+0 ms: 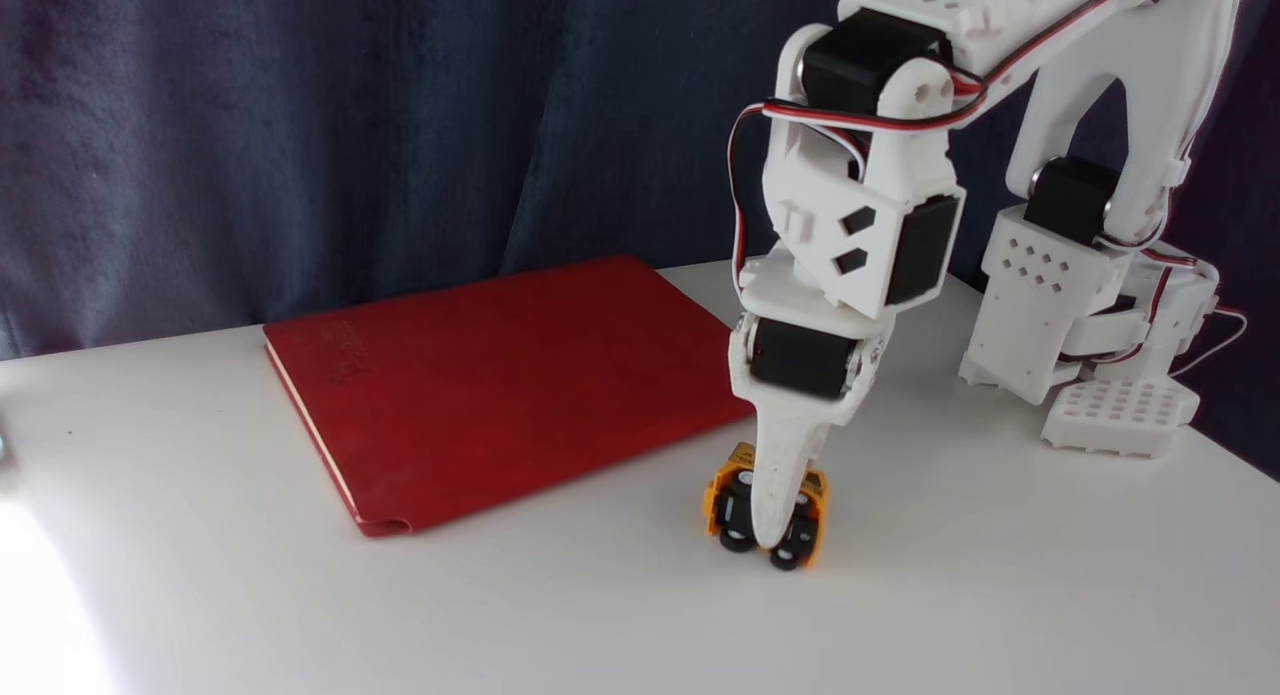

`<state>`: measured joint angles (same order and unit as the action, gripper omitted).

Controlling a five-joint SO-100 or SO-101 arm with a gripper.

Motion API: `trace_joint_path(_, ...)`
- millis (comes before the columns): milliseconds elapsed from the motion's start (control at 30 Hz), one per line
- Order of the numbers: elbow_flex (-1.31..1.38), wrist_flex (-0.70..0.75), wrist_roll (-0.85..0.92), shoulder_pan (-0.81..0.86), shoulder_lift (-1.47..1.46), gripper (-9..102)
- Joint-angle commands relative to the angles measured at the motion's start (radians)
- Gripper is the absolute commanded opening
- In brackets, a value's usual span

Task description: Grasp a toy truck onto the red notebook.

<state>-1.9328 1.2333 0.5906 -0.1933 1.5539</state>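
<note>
The toy truck (pixel 765 515) sits on the white bench (pixel 1000 595) just off the near right corner of the red notebook (pixel 500 385) — close to its edge but not on the cover. The truck is tipped, its black underside and wheels turned toward the camera. The white arm reaches straight down over it, and the hand (pixel 775 535) is at the truck, one white finger (pixel 780 475) lying across the underside between the wheels. The other finger is hidden behind, so I cannot tell whether the truck is actually grasped. The notebook lies flat and closed — behind it hangs a dark blue curtain (pixel 300 125).
</note>
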Motion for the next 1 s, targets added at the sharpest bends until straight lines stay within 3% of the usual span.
trace_joint_path(0, 0.006, 0.002, 0.008, 0.014, 0.009, 17)
trace_joint_path(233, 0.023, -0.005, 0.040, 0.074, -0.040, 1)
trace_joint_path(533, -0.020, 0.025, 0.034, 0.046, 0.052, 0)
trace_joint_path(733, 0.012, 0.204, 0.046, 0.040, 0.321, 0)
trace_joint_path(833, 0.143, 0.302, 0.100, 0.114, 0.379, 0)
trace_joint_path(967, 0.325, 0.319, 0.230, 0.296, 0.253, 0)
